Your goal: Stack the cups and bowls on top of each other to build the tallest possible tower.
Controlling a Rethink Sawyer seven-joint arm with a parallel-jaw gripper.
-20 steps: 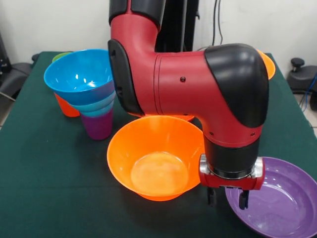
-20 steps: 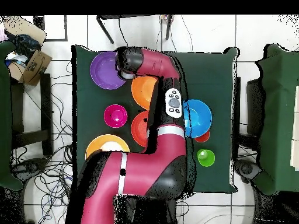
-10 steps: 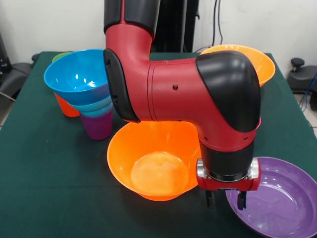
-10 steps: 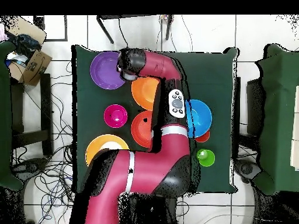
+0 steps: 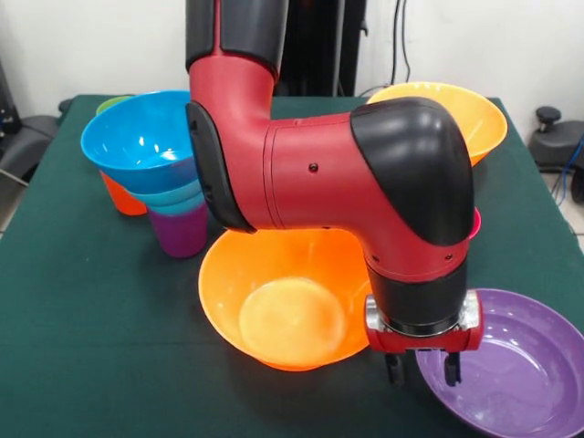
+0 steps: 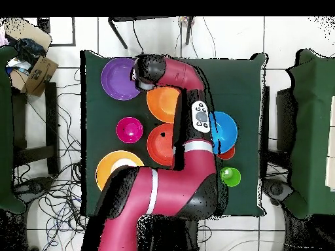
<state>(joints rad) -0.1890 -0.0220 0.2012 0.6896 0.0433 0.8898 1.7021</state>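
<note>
Two spread fingers (image 5: 450, 369) straddle the purple bowl's (image 5: 520, 383) rim (barely); a shallow bite could slip.

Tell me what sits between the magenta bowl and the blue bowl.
In the overhead view, the red-orange bowl sits between the magenta bowl and the blue bowl, with the robot's arm crossing over that stretch.
</note>
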